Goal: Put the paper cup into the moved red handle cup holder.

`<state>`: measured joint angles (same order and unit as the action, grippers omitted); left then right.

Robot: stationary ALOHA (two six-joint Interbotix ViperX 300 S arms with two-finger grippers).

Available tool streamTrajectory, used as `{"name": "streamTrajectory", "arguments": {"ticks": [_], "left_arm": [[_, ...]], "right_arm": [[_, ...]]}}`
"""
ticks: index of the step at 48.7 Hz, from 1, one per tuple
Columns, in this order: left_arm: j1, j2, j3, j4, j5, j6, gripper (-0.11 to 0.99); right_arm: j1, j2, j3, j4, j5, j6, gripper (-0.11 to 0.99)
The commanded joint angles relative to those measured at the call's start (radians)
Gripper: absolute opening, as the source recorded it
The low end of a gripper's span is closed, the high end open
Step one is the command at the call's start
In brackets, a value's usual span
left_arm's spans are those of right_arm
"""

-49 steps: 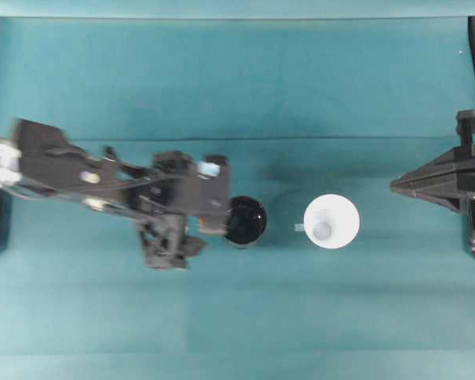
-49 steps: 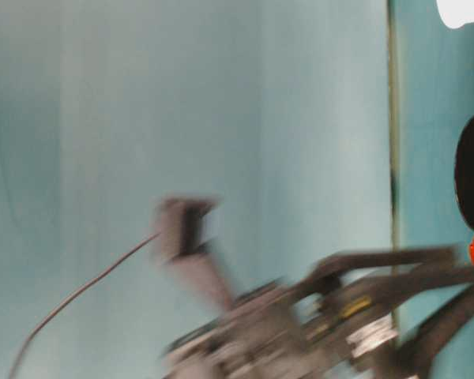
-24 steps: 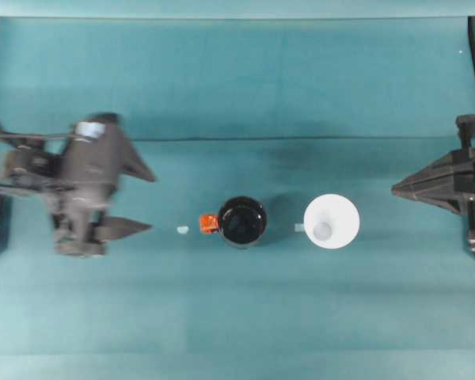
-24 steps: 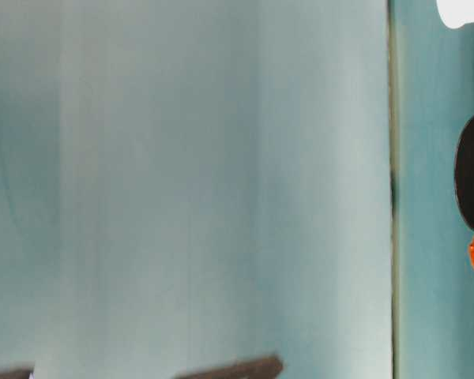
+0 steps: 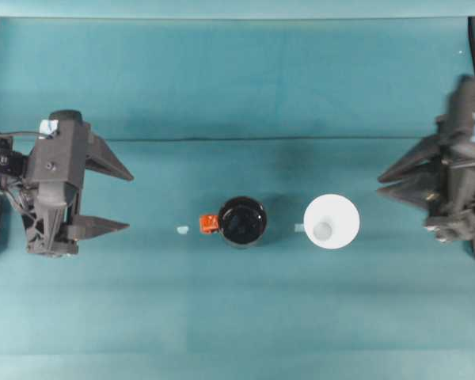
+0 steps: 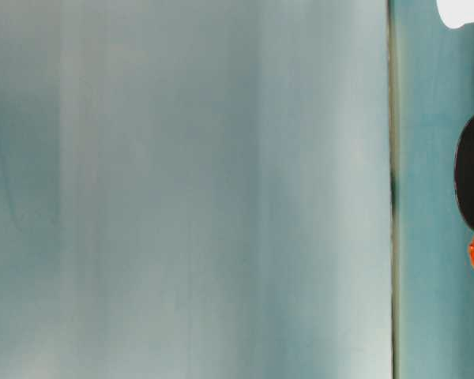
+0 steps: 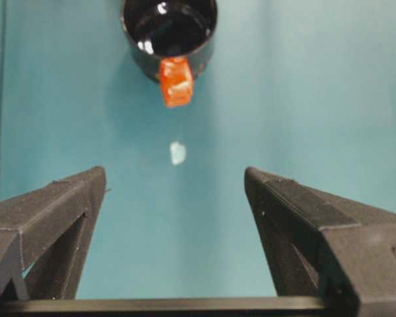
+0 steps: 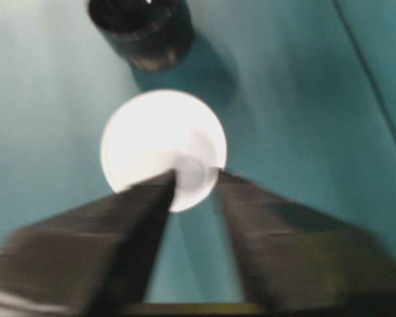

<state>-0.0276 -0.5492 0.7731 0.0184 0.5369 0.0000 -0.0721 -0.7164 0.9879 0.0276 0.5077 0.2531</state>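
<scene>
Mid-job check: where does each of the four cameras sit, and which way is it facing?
Overhead: looks straight down at the red handle cup holder, paper cup, left claw and right claw.
Table-level: low, turned sideways; holder and cup at the frame's edge.
Left wrist: behind the open left claw, facing the holder's handle.
Right wrist: behind the blurred right claw, facing the cup, holder beyond.
Shared: every view shows the holder.
</scene>
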Motion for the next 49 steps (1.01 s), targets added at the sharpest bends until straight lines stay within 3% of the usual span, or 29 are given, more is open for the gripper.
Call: {"name": "streamTrajectory", "arguments": {"ticks": [1, 7, 14, 21, 32, 42, 49], "left_arm": [[-0.003, -0.003, -0.012, 0.003, -0.008, -0.002, 0.90], [-0.003, -0.003, -0.009, 0.003, -0.008, -0.002, 0.90], [-0.003, -0.003, -0.008, 0.003, -0.008, -0.002, 0.90], [-0.003, -0.002, -0.006, 0.003, -0.009, -0.002, 0.90], [-0.003, -0.003, -0.003, 0.003, -0.008, -0.005, 0.90], [-0.003, -0.002, -0.003, 0.003, -0.009, -0.008, 0.90], [-0.003, -0.002, -0.003, 0.003, -0.008, -0.008, 0.90]], "right_arm": [[-0.005, 0.061, -0.054, 0.003, 0.017, 0.009, 0.26], [-0.005, 0.149, -0.097, 0.003, 0.044, 0.009, 0.62], [-0.003, 0.249, -0.158, -0.017, 0.092, -0.008, 0.95], [-0.005, 0.342, -0.222, -0.037, 0.120, -0.055, 0.94], [-0.006, 0.499, -0.291, -0.037, 0.172, -0.176, 0.94], [-0.006, 0.594, -0.337, -0.037, 0.189, -0.308, 0.94], [-0.006, 0.637, -0.359, -0.037, 0.189, -0.374, 0.93]]}}
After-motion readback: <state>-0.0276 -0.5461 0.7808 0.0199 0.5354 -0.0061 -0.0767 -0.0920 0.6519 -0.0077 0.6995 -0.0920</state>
